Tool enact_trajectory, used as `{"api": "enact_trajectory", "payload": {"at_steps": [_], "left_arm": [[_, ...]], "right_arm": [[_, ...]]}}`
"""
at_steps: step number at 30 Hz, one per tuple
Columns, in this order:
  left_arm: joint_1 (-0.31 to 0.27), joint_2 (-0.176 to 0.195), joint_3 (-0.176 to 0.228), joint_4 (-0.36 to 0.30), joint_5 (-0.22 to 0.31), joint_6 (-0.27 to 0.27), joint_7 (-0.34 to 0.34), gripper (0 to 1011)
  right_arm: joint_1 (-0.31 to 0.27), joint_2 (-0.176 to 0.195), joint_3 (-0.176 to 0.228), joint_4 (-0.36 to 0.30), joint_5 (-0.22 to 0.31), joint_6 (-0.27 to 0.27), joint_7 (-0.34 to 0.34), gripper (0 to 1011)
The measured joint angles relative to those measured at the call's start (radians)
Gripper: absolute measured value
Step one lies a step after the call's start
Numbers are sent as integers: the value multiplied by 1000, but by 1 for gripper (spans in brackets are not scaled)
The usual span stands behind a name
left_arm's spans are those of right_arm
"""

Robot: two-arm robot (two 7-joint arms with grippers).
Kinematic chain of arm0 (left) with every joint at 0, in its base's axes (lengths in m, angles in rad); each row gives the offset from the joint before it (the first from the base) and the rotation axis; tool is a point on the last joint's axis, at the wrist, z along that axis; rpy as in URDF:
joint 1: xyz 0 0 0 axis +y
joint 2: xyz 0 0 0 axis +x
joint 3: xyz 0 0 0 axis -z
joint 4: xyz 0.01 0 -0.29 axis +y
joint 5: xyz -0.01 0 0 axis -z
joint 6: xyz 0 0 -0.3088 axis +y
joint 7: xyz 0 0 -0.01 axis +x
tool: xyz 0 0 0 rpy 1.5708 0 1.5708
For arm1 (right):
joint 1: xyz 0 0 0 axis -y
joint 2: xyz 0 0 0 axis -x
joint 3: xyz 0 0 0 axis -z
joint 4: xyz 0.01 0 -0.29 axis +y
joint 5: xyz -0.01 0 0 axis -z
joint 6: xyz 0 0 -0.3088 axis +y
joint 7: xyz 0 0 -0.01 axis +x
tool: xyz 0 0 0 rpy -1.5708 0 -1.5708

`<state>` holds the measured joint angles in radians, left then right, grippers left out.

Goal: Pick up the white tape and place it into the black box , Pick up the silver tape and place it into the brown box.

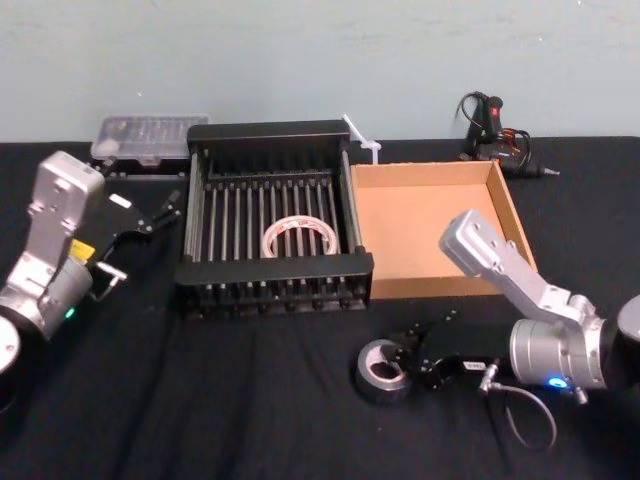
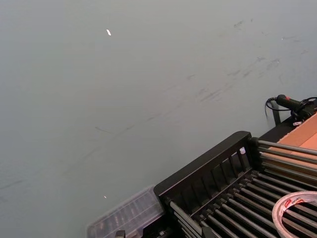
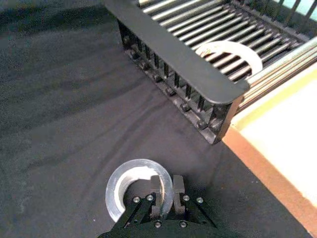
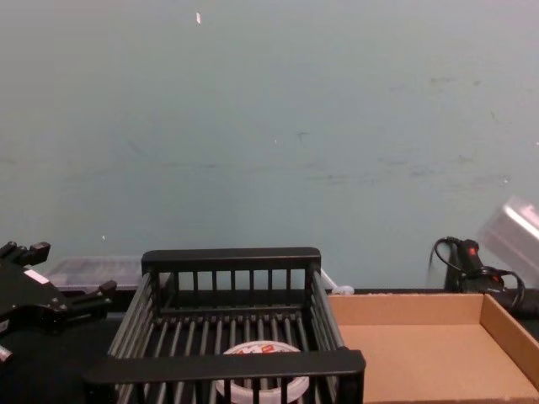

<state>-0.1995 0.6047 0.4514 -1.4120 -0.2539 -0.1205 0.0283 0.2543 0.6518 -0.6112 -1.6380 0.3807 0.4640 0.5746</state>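
Black cloth over the table (image 1: 250,400), teal wall behind. Head view: black box (image 1: 272,272) centre, white tape (image 1: 298,238) lying flat on its slatted floor; brown box (image 1: 415,287) touching its right side, floor bare. Silver tape (image 1: 384,371) sits on the cloth in front of the seam between the two boxes. Right gripper (image 1: 408,362) is low at the tape's right edge, fingers closed across the roll's wall. Left gripper (image 1: 172,206) hangs just left of the black box, fingers wide apart, holding nothing. Clear plastic case (image 1: 148,137) behind the black box's left corner, glue gun (image 1: 487,126) behind the brown box. Left wrist view: mostly wall, black box corner (image 2: 208,173), sliver of white tape (image 2: 293,204) inside, clear case (image 2: 126,217) beside it. Right wrist view: right gripper (image 3: 166,191) pinching the silver tape (image 3: 130,184) wall, one finger inside the core, one outside; roll still flat on the cloth. Chest view: white tape (image 4: 261,383) inside the black box (image 4: 227,364), brown box (image 4: 404,321) to the right, left gripper (image 4: 99,296) by the black box's left wall.
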Motion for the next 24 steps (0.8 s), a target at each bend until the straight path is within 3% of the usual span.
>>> {"api": "enact_trajectory", "payload": {"at_steps": [13, 24], "left_arm": [[0, 0, 0, 0, 0, 0, 0, 1001], [0, 0, 0, 0, 0, 0, 0, 1001]], "right_arm": [[-13, 13, 76, -29, 28, -6, -70, 158], [21, -46, 145, 21, 22, 33, -180, 158]]}}
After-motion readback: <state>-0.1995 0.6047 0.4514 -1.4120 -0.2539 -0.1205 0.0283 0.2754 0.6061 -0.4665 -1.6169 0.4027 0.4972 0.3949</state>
